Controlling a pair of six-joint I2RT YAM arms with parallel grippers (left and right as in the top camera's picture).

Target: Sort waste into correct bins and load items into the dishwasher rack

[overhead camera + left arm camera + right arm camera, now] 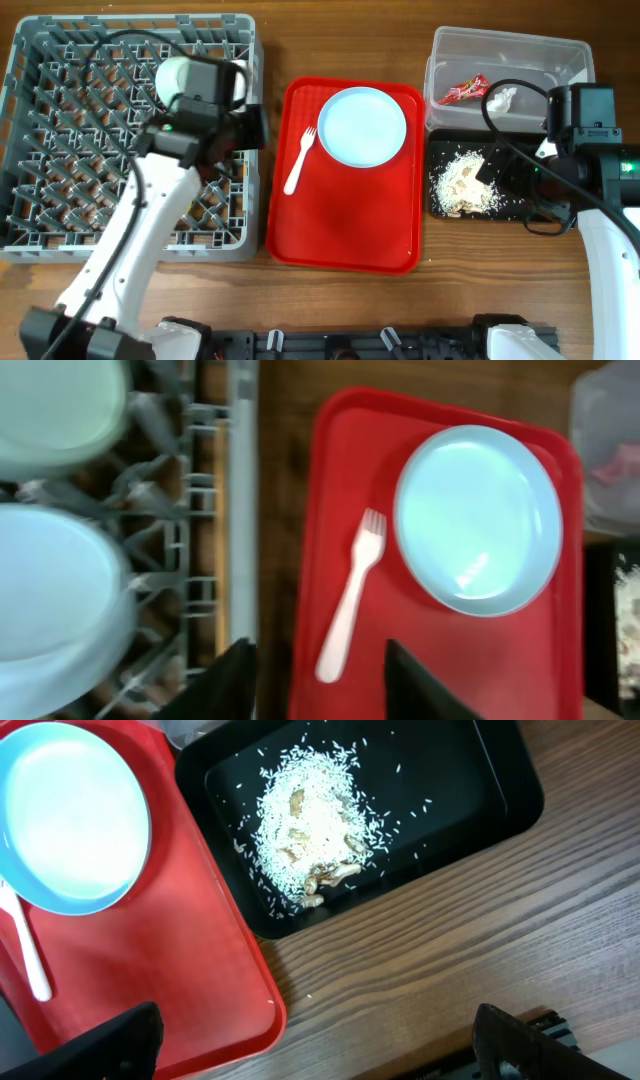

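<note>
Fork (350, 600) lies near the tray's (340, 460) left edge, handy for the half-open, empty left gripper (320, 660); right gripper (315, 1020) gapes empty.

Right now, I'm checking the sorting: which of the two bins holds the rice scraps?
The shallow black tray; the clear tub beside it holds the red wrapper and white paper.

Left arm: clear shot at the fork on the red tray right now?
Probably yes. The left gripper hangs open close to the fork, facing its handle end. The fork lies bare on the red tray, apart from the plate, with nothing over it.
</note>
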